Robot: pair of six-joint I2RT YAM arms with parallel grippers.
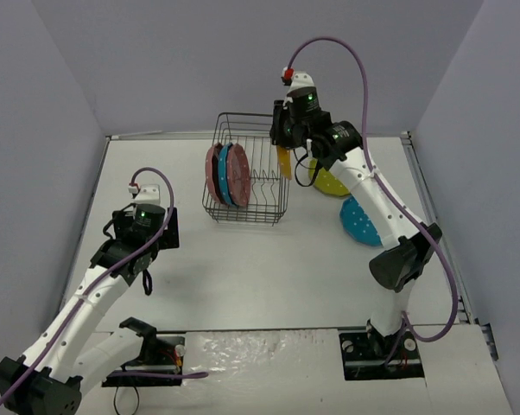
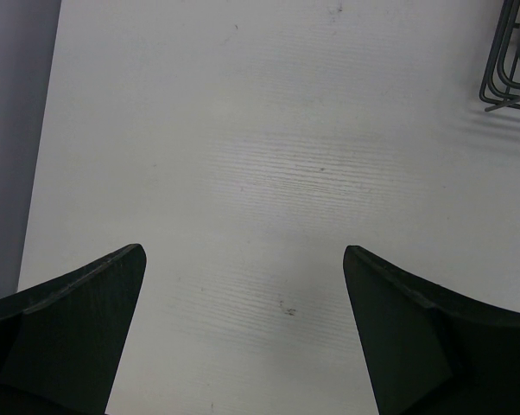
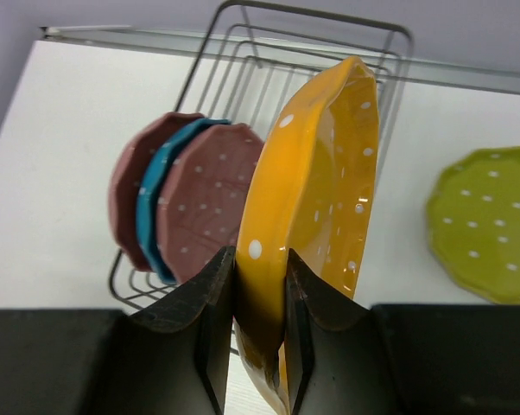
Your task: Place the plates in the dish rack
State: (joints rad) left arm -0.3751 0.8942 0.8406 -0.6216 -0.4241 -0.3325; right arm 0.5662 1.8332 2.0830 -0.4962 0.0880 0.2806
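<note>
Three plates [image 1: 226,175] stand in the dish rack [image 1: 264,186]. The right gripper [image 3: 260,268] pinches the orange plate [image 3: 316,199] upright above the rack's 3 o'clock end. At 3 to 4 o'clock, the lime plate [image 1: 329,183] and blue plate [image 1: 361,222] lie unloaded. The left gripper [image 2: 244,251] is spread wide, empty.

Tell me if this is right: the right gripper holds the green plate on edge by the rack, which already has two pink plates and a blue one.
No: the right gripper holds the orange plate on edge by the rack; the green plate lies flat on the table. The right wrist view shows it. The rack does hold two pink plates and a blue one.
</note>
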